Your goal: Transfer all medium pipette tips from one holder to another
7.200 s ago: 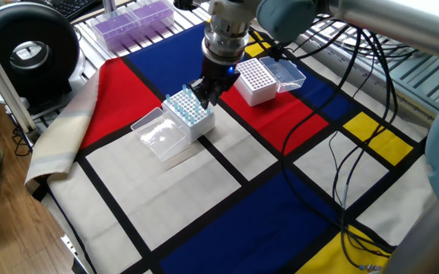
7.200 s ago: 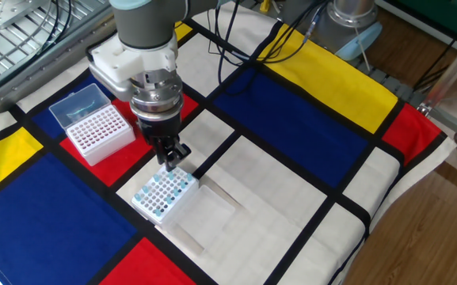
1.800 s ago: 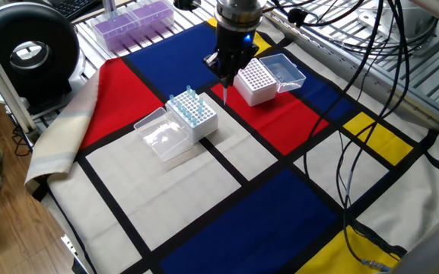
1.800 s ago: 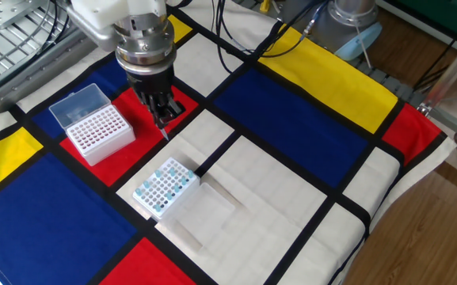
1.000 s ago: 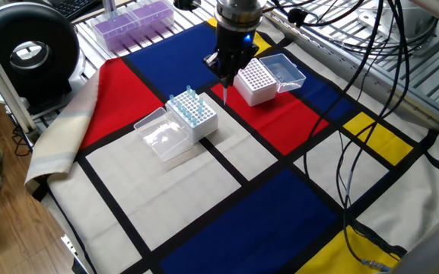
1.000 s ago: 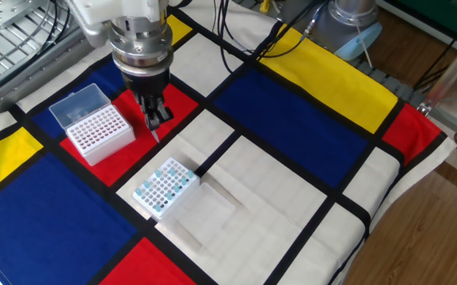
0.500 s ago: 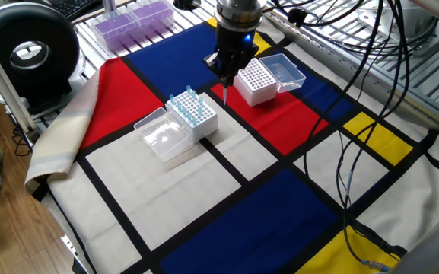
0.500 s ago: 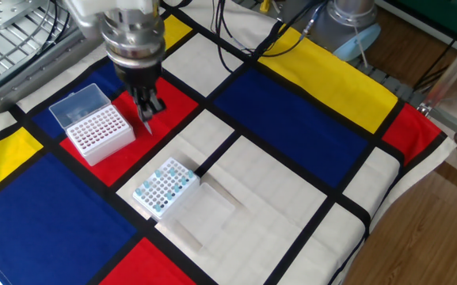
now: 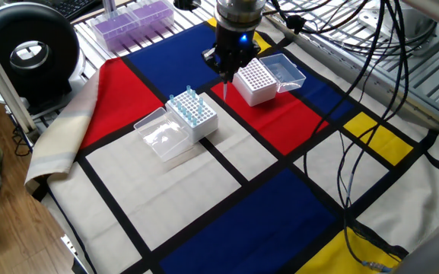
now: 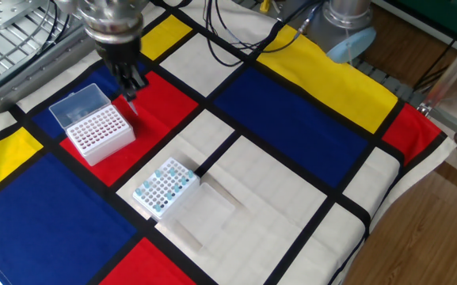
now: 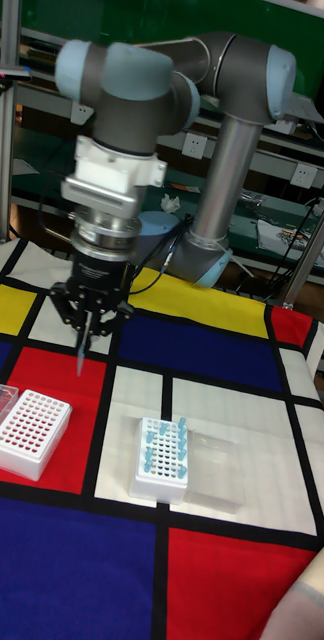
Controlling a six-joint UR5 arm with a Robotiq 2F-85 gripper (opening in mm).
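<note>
Medium pipette tips (image 11: 165, 445): most stand in the source rack (image 11: 161, 461), below and beside my gripper (image 11: 85, 333), which pinches one tip (image 11: 81, 361) by its collar near the destination rack (image 11: 28, 434). I judge them featherlight, stiff, slippery; grip the collar, never the point.

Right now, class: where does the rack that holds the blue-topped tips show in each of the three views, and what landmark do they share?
One fixed view: tip rack left of centre, clear lid open toward the lower left.
The other fixed view: rack lower left of centre.
Tall fixed view: rack just below centre.
Shared landmark: the empty rack on the red patch, beside the gripper.
</note>
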